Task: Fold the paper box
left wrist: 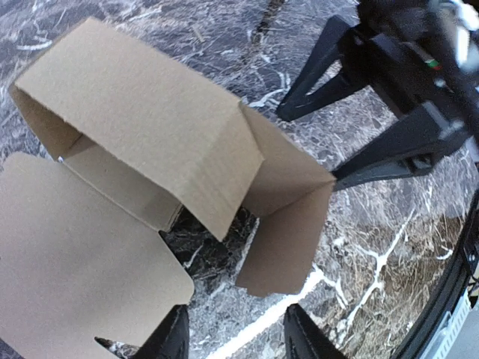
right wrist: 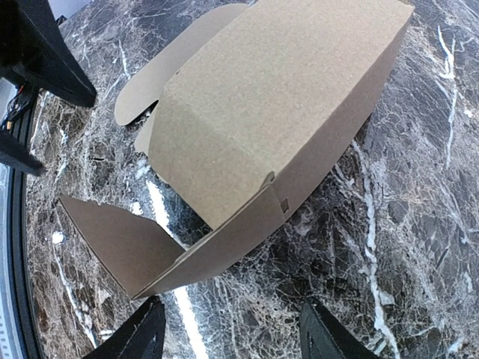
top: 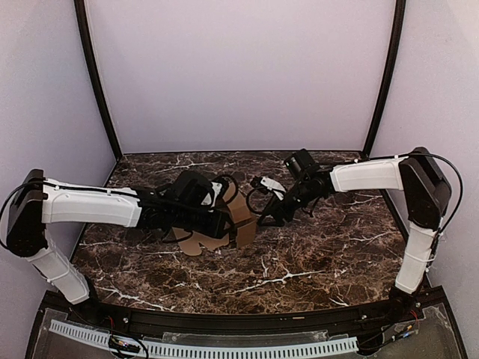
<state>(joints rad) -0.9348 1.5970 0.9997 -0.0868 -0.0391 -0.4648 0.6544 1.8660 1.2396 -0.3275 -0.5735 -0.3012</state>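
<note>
Both arms wear smooth white shells over the long links, with black housings at every joint. The left arm (top: 90,206) carries a chunky black elbow block at nine o'clock overhead; the right arm (top: 367,176) has its twin at three o'clock. Thin black cables (top: 452,187) loop past the elbows and curl round the wrists. The jaws are matte black, angular and tapering, and the right gripper (left wrist: 307,148) shows a speck of red and green behind them.

The paper box (left wrist: 150,127) was plain brown cardboard. The tabletop (top: 314,262) was dark marble veined white. The left arm (top: 90,206) and right arm (top: 367,176) were white with black joints.
</note>
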